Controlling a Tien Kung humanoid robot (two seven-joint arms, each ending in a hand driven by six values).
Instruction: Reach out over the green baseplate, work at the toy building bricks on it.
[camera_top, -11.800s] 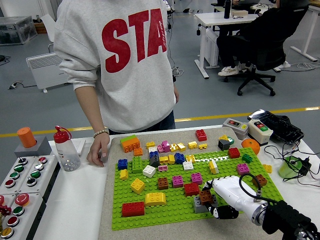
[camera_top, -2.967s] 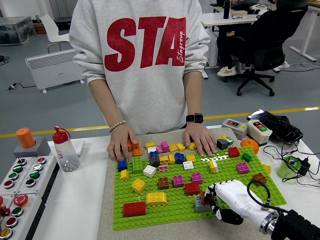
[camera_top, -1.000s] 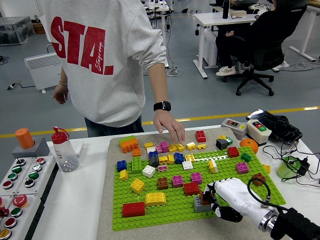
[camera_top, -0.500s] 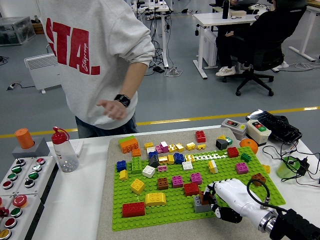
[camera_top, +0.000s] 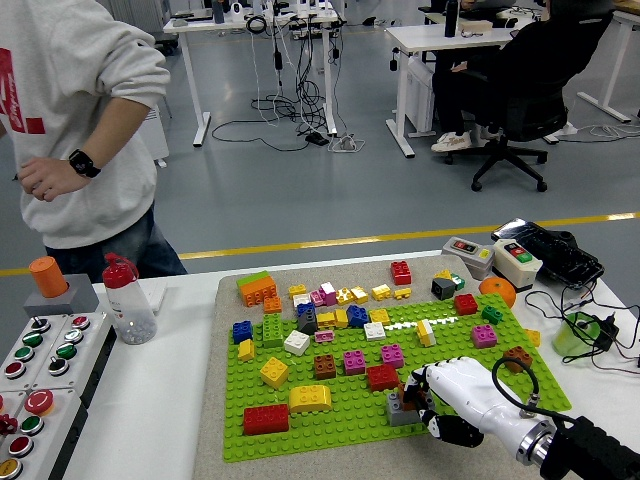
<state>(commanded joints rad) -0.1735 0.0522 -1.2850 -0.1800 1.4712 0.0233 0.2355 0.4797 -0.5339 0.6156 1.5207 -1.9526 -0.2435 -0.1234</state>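
Fingers of the white right hand (camera_top: 452, 396) curl narrowly round a small grey-and-brown brick stack (camera_top: 402, 404) at its fingertips. That grip probably serves to press it down on the studded green baseplate (camera_top: 330, 425) beneath.

The robot's white five-fingered right hand (camera_top: 452, 398) reaches in from the lower right on a black forearm (camera_top: 590, 452). Its fingers (camera_top: 436, 428) are curled, palm down.
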